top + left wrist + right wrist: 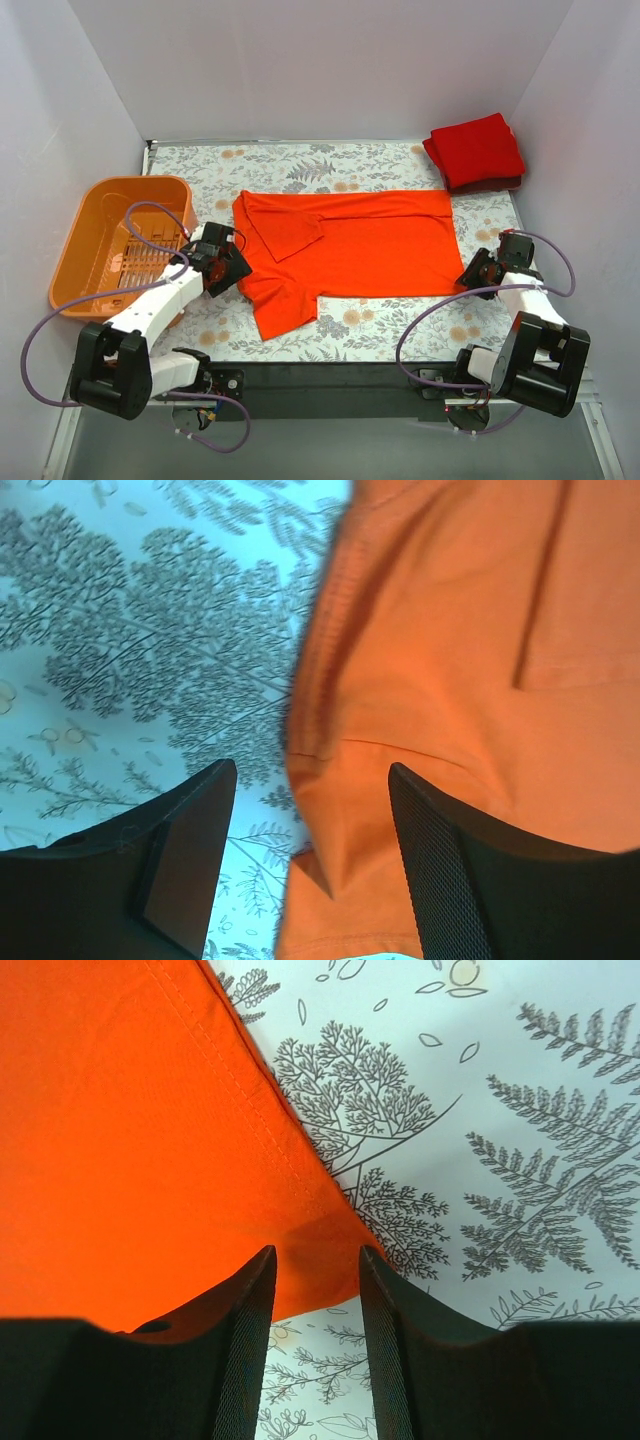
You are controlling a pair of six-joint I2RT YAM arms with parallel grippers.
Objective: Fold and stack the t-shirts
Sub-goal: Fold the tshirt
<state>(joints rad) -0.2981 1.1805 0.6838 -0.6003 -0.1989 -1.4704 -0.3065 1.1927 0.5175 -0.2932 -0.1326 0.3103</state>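
Arms rose from the bottom edge of the top view, one at each lower corner of the flower-printed table [400, 330]. In that view the left gripper [222, 262] sat at lower left, just beside the left edge of the orange shirt [370, 245], where one sleeve stuck out toward the bottom of the frame. From its wrist camera the left gripper [310, 780] had its jaws spread wide. One dark finger [180, 860] stood over the bare printed table [120, 630], the other over the cloth, and a stitched edge of the orange shirt [450, 630] ran down between them, so nothing was pinched. The right gripper [478, 270] sat at lower right of the top view, at the shirt's lower right corner. In its own camera the right gripper [316, 1260] had a narrow gap between the jaws. The hemmed corner of the orange shirt [120, 1140] lay right at the fingertips, with the fern pattern of the table [500, 1160] filling the right side; I could not tell whether the tips touched the cloth. The orange shirt lay flat across the middle of the table, its other sleeve folded in over the body at the upper left. An orange basket [85, 240] stood at the left edge of the frame, beside the left arm. Farthest off, in the upper right corner of the table, the red shirt [475, 150] rested as a folded bundle, apart from the orange one.
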